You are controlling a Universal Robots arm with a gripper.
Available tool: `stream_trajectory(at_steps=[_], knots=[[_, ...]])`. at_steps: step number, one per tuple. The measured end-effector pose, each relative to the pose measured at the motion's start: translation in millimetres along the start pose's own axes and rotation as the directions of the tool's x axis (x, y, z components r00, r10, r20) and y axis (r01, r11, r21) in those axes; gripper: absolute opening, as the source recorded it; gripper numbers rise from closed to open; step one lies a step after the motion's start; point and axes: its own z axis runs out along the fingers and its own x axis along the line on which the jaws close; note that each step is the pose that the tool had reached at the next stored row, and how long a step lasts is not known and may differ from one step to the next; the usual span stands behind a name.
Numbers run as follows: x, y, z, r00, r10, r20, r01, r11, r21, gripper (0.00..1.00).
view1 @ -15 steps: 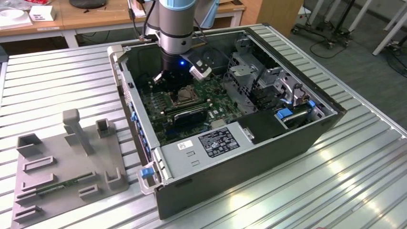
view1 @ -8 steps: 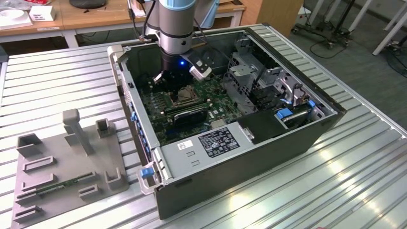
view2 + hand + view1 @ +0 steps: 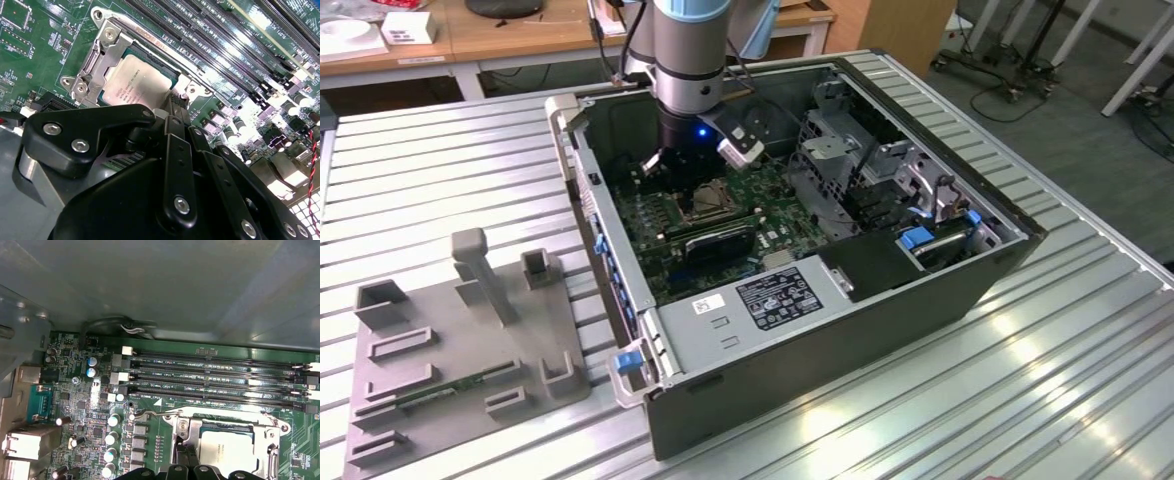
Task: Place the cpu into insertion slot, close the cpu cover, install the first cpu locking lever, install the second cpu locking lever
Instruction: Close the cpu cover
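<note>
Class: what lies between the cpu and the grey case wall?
Long black memory slots separate the cpu from the case wall, in the first wrist view.

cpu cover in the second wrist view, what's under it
The cpu, its silvery top showing through the cut-out of the cpu cover. The gripper hides one edge; whatever lies beneath the chip is covered.

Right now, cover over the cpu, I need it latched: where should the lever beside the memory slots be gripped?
Probably grip the locking lever by its curled free end, from above: its wire hugs the cpu cover, while the curl juts past its corner.
</note>
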Motion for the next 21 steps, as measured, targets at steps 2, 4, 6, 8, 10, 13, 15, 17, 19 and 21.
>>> stream_trajectory(at_steps=[2,4,6,8,10,13,15,17,19,21], knots=[[0.0,0.0,0.0,1.0,0.0,0.0,0.0,1.0,0.0,0.11],[-0.1,0.2,-0.4,1.0,0.0,0.0004,0.0,1.0,-0.0003,0.11],[-0.3,0.4,-1.1,1.0,0.0,0.0011,0.0,1.0,-0.0012,0.11],[-0.4,0.6,-2.2,1.0,0.0,0.0017,0.0,1.0,-0.0021,0.11],[-0.5,0.8,-3.8,1.0,0.0,0.0016,0.0,1.0,-0.0019,0.11],[-0.3,0.7,-6.6,1.0,0.0,0.001,0.0,1.0,-0.0012,0.11],[-0.3,0.7,-8.8,1.0,0.0,0.0008,0.0,1.0,-0.001,0.11],[-0.3,0.8,-11.2,1.0,0.0,0.0008,0.0,1.0,-0.0009,0.11],[-0.3,0.9,-14.5,1.0,0.0,0.0009,0.0,1.0,-0.0011,0.11],[-0.2,1.1,-18.4,1.0,0.0,0.0009,0.0,1.0,-0.001,0.11]])
